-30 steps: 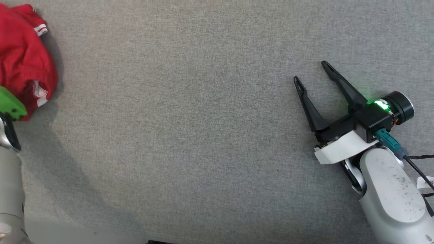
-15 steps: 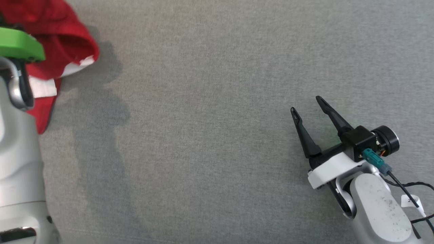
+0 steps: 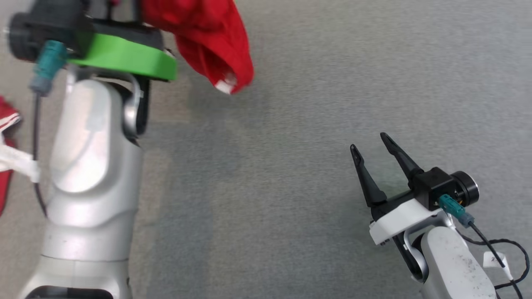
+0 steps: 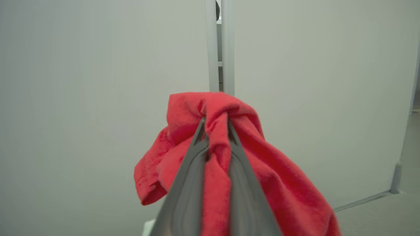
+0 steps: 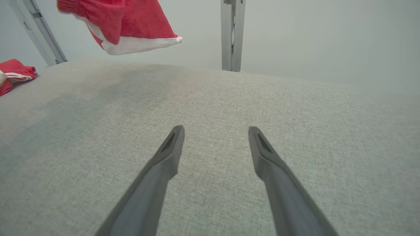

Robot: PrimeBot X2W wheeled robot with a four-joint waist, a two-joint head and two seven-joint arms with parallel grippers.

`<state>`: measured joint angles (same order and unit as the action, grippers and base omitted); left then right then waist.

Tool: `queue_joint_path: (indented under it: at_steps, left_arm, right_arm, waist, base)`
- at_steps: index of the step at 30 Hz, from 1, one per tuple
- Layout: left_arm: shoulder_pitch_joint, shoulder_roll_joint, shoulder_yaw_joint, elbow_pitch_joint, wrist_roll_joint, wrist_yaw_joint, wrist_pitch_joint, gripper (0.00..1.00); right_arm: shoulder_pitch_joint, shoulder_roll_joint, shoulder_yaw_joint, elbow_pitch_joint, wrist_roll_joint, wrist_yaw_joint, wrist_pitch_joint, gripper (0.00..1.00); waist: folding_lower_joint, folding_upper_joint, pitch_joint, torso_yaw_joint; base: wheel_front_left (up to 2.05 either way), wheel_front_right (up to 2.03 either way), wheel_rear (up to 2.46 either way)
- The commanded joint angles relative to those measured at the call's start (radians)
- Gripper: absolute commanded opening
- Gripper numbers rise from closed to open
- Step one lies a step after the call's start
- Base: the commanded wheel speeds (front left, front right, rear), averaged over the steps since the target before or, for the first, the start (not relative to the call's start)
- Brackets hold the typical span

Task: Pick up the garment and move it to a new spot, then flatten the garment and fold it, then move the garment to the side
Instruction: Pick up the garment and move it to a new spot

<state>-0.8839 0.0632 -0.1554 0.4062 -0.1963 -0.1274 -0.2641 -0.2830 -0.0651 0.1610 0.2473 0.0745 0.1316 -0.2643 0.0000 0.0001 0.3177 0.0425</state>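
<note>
I've got my left gripper (image 4: 215,123) pinched tight on the garment (image 3: 199,37), a bunched red knit with white trim, dangling in the air over the grey table (image 3: 291,124). Right gripper (image 3: 368,141) is spread wide and empty. The cable tag (image 3: 492,259) is too small to read.

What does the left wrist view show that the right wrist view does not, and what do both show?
Left wrist view: the left hand shut on a bunch of the red garment. Right wrist view: the open right hand over the grey table, and another red cloth lying on it. Both: the garment hanging in the air and the pale upright post.
</note>
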Motion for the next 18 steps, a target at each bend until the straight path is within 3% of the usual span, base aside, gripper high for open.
queue_joint_path:
  at_steps: [1,7,13,14,16,18]
  left_arm:
    - [0.017,-0.002,-0.019,0.002,-0.021,-0.003,-0.001,0.00]
    - [0.068,-0.011,-0.146,0.011,-0.136,-0.003,-0.001,0.00]
    - [0.175,-0.009,-0.251,0.010,-0.237,0.056,-0.001,0.00]
    - [0.199,-0.009,-0.257,0.013,-0.244,0.070,-0.001,0.25]
    - [0.247,-0.009,-0.265,0.024,-0.237,0.088,0.000,1.00]
    - [0.301,-0.009,-0.258,0.027,-0.219,0.106,0.000,1.00]
  right_arm:
    - [0.015,0.002,-0.001,0.001,0.005,-0.002,0.000,1.00]
    - [0.035,0.009,-0.008,0.008,0.012,-0.002,0.000,1.00]
    - [0.063,0.012,-0.008,0.013,0.011,-0.002,0.000,1.00]
    - [0.068,0.013,-0.010,0.015,0.010,-0.002,0.000,1.00]
    - [0.075,0.012,-0.012,0.020,0.010,-0.002,0.000,1.00]
    - [0.083,0.013,-0.014,0.022,0.012,-0.002,0.000,1.00]
  waist:
    - [0.0000,-0.0001,-0.031,-0.104]
    - [0.0000,-0.0001,-0.045,-0.189]
    - [0.0000,-0.0001,-0.078,-0.215]
    - [0.0000,-0.0001,-0.085,-0.215]
    - [0.0000,-0.0001,-0.099,-0.212]
    - [0.0000,-0.0001,-0.117,-0.205]
  base:
    - [0.00,0.00,0.00]
    - [0.00,0.00,0.00]
    - [0.00,0.00,0.00]
    - [0.00,0.00,0.00]
    - [0.00,0.00,0.00]
    - [0.00,0.00,0.00]
